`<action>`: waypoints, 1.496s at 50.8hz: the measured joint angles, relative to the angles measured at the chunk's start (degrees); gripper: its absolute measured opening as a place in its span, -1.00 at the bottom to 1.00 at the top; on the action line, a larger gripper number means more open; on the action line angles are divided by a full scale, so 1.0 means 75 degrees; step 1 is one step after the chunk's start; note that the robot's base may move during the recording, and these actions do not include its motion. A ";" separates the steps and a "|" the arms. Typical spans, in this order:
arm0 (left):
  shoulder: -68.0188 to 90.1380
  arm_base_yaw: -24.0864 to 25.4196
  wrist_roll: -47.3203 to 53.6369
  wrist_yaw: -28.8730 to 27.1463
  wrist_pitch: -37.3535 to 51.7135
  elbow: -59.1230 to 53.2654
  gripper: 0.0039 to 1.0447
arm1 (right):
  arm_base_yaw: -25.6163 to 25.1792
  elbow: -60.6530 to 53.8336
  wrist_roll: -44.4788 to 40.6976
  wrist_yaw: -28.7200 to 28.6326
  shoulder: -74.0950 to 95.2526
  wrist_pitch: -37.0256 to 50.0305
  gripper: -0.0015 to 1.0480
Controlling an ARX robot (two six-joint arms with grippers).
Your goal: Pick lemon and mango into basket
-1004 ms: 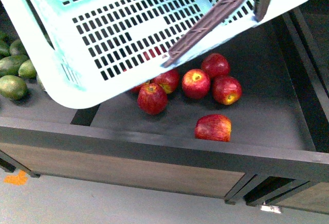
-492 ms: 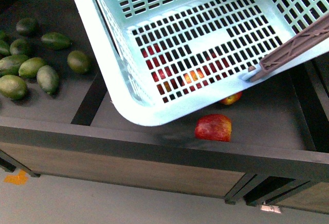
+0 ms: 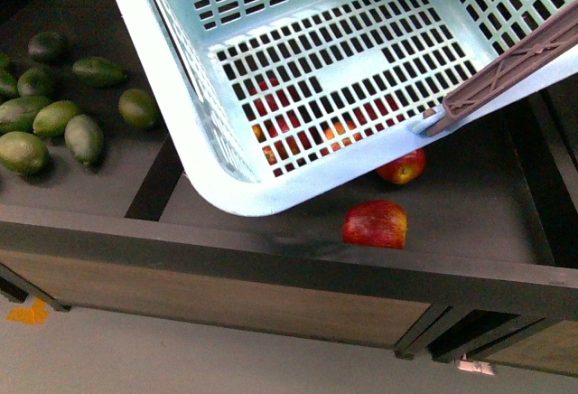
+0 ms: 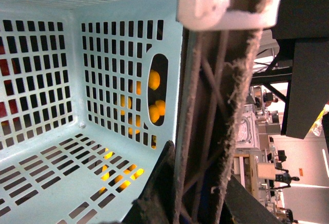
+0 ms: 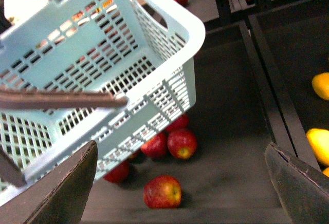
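The aqua basket [image 3: 172, 114] hangs tilted above the dark shelf, and red apples show through its slotted bottom. Nothing lies inside it. My left gripper [image 4: 205, 203] is shut on its brown handle [image 4: 216, 106], beside the basket's wall [image 4: 118, 44]. Through that wall's slots I see orange-yellow fruit [image 4: 153, 80]; I cannot tell whether it is mango. My right gripper [image 5: 181, 147] stands open above the apples, nothing between its fingers [image 5: 72, 183]. In the bin to its side lie an orange-yellow fruit, likely a mango [image 5: 321, 85], and a yellower one, possibly the lemon [image 5: 318, 144].
Red apples [image 3: 375, 224] lie loose in the middle bin, some under the basket. Several dark green oval fruits [image 3: 54, 118] fill the bin on the left. Black dividers [image 3: 153, 182] separate the bins, and a raised front edge [image 3: 271, 258] borders the shelf.
The basket has swung to the right across the front view, uncovering the green fruits and covering most apples. In the last half second it shifted only slightly.
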 joint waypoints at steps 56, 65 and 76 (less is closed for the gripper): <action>0.0000 0.0003 0.0009 -0.0026 0.0000 0.0000 -0.88 | -0.1947 0.8344 -0.1705 0.1996 1.5982 0.4325 0.83; 0.0000 0.0000 0.0012 -0.0035 0.0000 0.0000 -0.88 | -0.2139 0.8985 -0.1667 0.2052 1.6492 0.3995 0.83; 0.0000 0.0000 0.0009 -0.0020 0.0000 0.0000 -0.88 | -0.2328 0.9885 -0.1545 0.1993 1.7095 0.3590 0.83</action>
